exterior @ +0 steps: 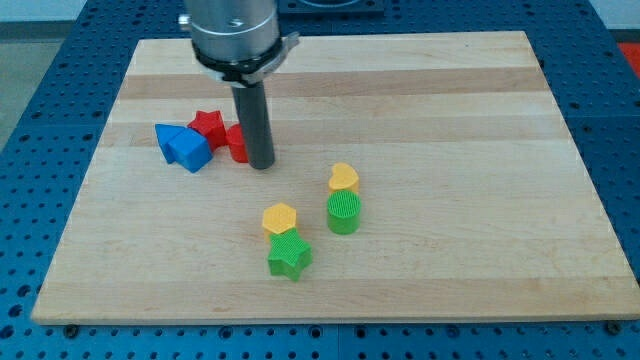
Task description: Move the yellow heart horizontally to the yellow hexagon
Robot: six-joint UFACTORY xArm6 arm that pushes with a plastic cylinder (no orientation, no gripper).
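The yellow heart [344, 177] lies right of the board's middle, touching the green round block [343, 212] just below it. The yellow hexagon [280, 218] lies to the lower left of the heart, touching the green star [289, 257] below it. My tip [261, 164] rests on the board up and to the left of both yellow blocks, well apart from them. It stands right beside a red block [237, 143] on its left.
A red star [207, 124] and two blue blocks [183, 147] cluster left of my tip. The wooden board [450, 120] lies on a blue perforated table [30, 150]. The arm's grey body [233, 30] hangs over the board's top edge.
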